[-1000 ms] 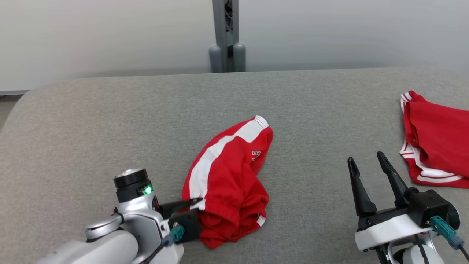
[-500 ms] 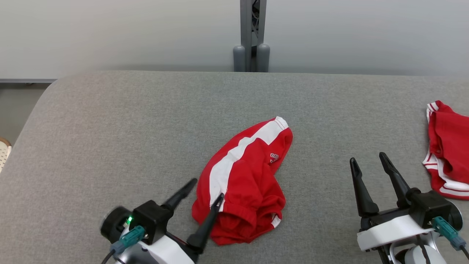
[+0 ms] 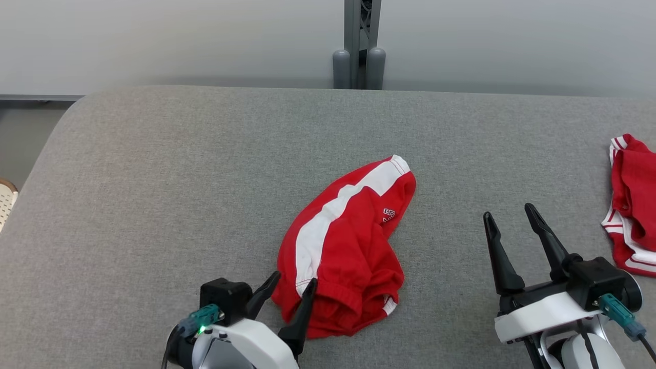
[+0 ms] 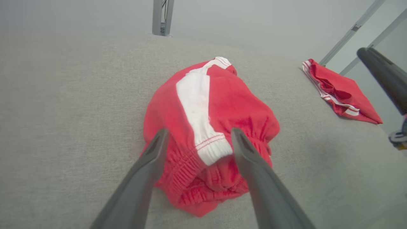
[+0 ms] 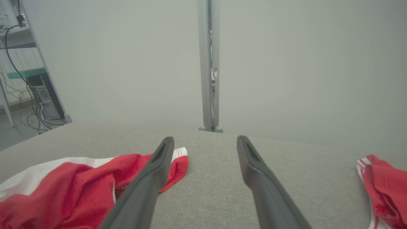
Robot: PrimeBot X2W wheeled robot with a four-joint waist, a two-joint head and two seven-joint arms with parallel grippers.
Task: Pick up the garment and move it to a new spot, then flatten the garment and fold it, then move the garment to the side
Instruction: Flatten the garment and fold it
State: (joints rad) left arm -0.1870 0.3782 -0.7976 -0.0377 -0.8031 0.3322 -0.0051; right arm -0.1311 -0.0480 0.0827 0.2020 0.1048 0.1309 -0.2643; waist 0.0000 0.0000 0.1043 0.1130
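— Left gripper (image 3: 294,278) first: how does it stand?

— Spread wide and gripping nothing. My two dark fingers sit on either side of the near end of the red shorts (image 3: 348,241), where the white stripe (image 3: 333,210) meets the elastic waistband (image 4: 190,165). One finger crosses the edge of the cloth in the head view. Whether it presses on the fabric, I cannot tell.

— And the other?

— My right gripper (image 3: 508,211) is just as wide and empty, well apart from the shorts, over bare grey padded surface (image 3: 154,179).

— Where do the shorts lie?

— Crumpled near the middle of the surface, with the stripe running away from me.

— Any writing?

— A small white emblem (image 3: 389,214) sits near the far end, too small to read. A second red garment (image 3: 635,205) with white trim lies at the right edge.
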